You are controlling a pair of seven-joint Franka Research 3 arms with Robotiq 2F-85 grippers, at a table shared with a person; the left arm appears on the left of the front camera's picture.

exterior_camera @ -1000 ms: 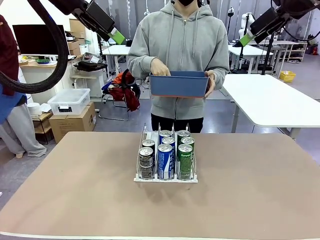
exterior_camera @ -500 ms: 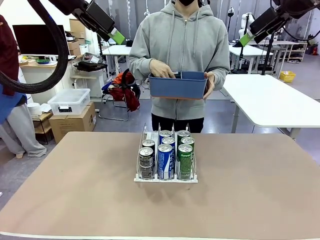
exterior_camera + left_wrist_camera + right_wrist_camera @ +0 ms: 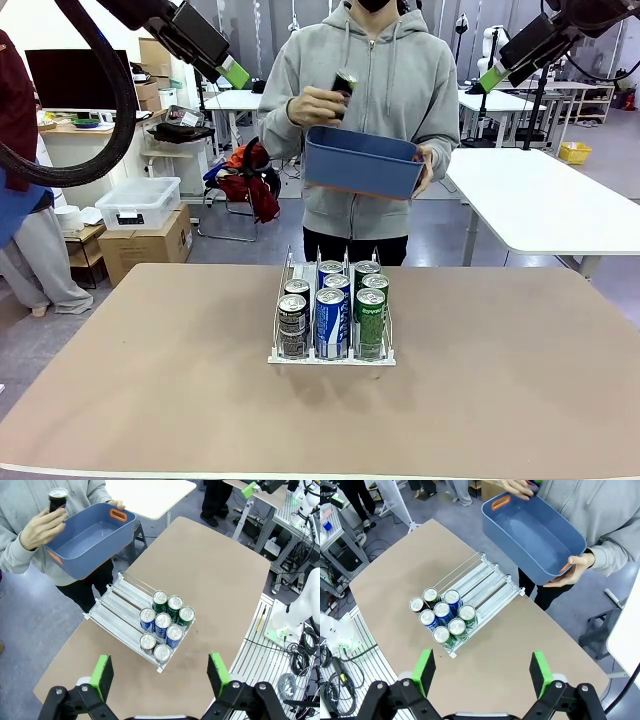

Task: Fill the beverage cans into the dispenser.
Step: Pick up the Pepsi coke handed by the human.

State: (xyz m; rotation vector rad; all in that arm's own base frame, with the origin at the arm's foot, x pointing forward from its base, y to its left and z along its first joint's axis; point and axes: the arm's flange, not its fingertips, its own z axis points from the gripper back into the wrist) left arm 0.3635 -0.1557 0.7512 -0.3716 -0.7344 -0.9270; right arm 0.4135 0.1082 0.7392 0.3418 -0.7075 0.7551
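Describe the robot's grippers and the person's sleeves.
The left gripper and right gripper are alike: black two-finger bodies with silver bolts and flat bright green pads. A thick black cable loops by the left arm. The person wears a light grey zip hoodie with long sleeves.

The person's hand (image 3: 312, 106) hides the lower part of the dark can (image 3: 345, 80) it holds.

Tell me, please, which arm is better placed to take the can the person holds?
Left, probably: the person's hand holds the dark can at the blue bin's left side, nearer the left fingers, and the dispenser's left lane holds only two.
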